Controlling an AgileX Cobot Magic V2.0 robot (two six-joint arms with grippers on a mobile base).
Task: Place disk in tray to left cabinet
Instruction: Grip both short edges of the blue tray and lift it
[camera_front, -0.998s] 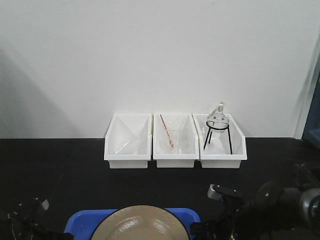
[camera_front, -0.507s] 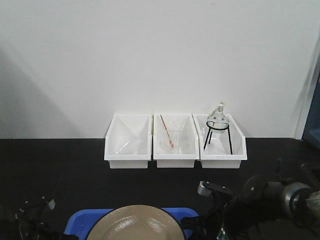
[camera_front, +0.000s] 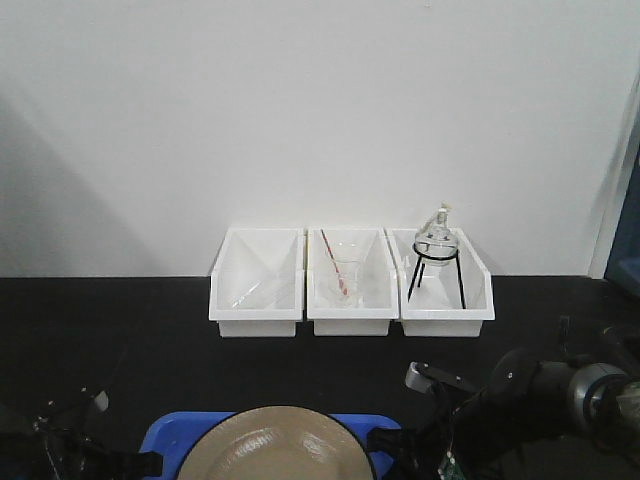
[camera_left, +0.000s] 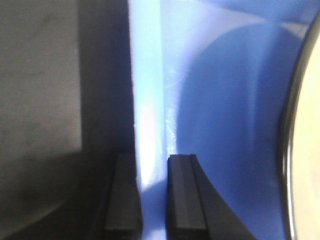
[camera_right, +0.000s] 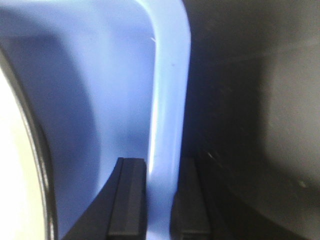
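My left hand (camera_left: 152, 160) pinches the left lip of the blue tray (camera_front: 160, 437) and my right hand (camera_right: 159, 165) pinches its right lip, by the near edge of the black surface (camera_front: 110, 340). The tan disk (camera_front: 275, 445) lies in the tray. Three white bins (camera_front: 350, 285) stand along the far edge.

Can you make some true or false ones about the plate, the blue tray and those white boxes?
1. The disk lies in the blue tray. True.
2. The left hand pinches the tray's rim. True.
3. The right hand holds the disk. False: it pinches the tray's rim, with one finger inside and one outside.
4. There are four white bins. False: there are three, side by side.
5. The flask sits in the leftmost bin. False: it is in the rightmost bin.
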